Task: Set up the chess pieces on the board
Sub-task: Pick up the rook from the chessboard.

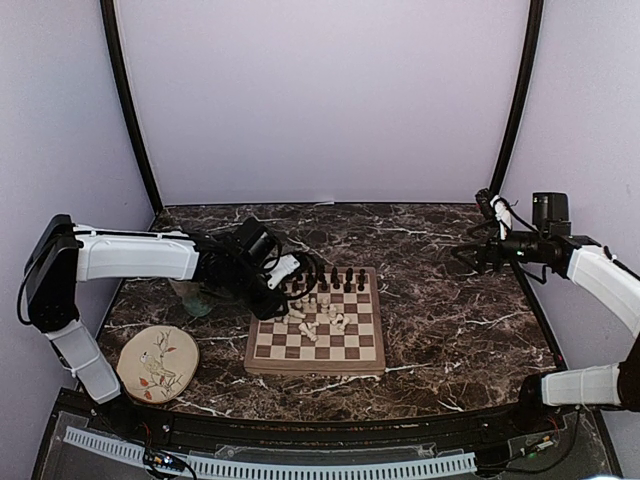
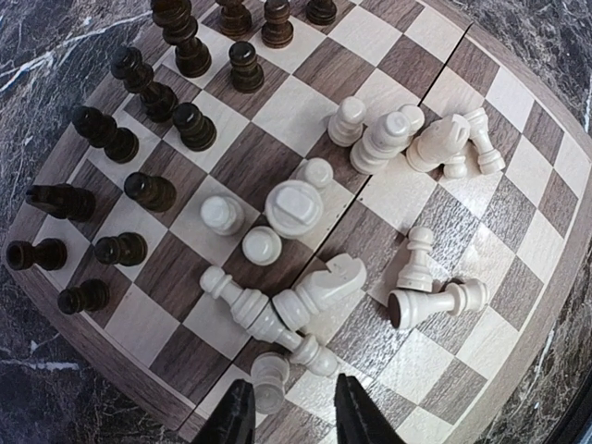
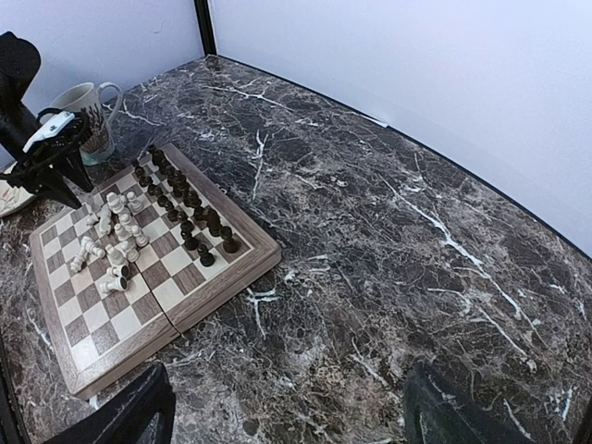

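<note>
A square wooden board (image 1: 340,350) lies on the marble worktop (image 1: 440,320), left of its middle and nearer its front edge than its back. The dark pieces (image 2: 194,125) stand in two rows along the board's far edge, most of them upright as far as the views show. The white pieces (image 2: 294,208) sit in a loose cluster around the middle of the board, closer to the dark rows than to the near edge. A few are upright, while several, a knight among them, lie on their sides, some touching one another. The left arm reaches across the board's far left corner, and the left gripper (image 2: 294,418) hangs above the white cluster. Its fingers are only a narrow way apart, with nothing clamped between them. A white pawn (image 2: 268,381) stands on the board just beside one fingertip. The right gripper (image 3: 287,393) is raised near the right edge of the worktop, well apart from the board, its fingers spread wide and empty. A round bird-patterned plate (image 1: 158,363) rests near the front left corner of the worktop. A mug (image 3: 88,116) stands beyond the board's left side, under the left arm.
</note>
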Robot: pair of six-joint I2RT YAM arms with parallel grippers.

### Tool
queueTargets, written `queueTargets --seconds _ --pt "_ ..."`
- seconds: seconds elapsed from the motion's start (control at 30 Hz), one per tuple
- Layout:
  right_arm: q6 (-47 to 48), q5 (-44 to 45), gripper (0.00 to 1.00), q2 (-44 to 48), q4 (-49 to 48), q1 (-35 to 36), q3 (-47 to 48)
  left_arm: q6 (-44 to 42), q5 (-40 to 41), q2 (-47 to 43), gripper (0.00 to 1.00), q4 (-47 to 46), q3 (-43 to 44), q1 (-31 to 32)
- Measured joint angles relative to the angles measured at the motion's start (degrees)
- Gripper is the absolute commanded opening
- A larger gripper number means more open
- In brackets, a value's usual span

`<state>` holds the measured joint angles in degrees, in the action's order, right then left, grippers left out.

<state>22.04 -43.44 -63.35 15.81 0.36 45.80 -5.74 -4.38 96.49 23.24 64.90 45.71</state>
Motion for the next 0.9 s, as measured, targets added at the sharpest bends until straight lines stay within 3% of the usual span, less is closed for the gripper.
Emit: queueTargets --seconds 0.27,0.43,0.9 --pt "0.52 0.0 0.84 0.0 0.7 0.0 -0.02 0.17 0.81 1.01 0.28 0.76 0.66 0.0" --pt "0.85 -0.04 0.84 -0.07 0.92 0.0 -0.02 0.2 1.4 1.62 0.31 0.92 0.76 0.0" --pt "1.33 -0.09 0.83 -0.46 0.96 0.0 -0.02 0.39 2.08 2.95 0.05 2.4 1.55 0.0"
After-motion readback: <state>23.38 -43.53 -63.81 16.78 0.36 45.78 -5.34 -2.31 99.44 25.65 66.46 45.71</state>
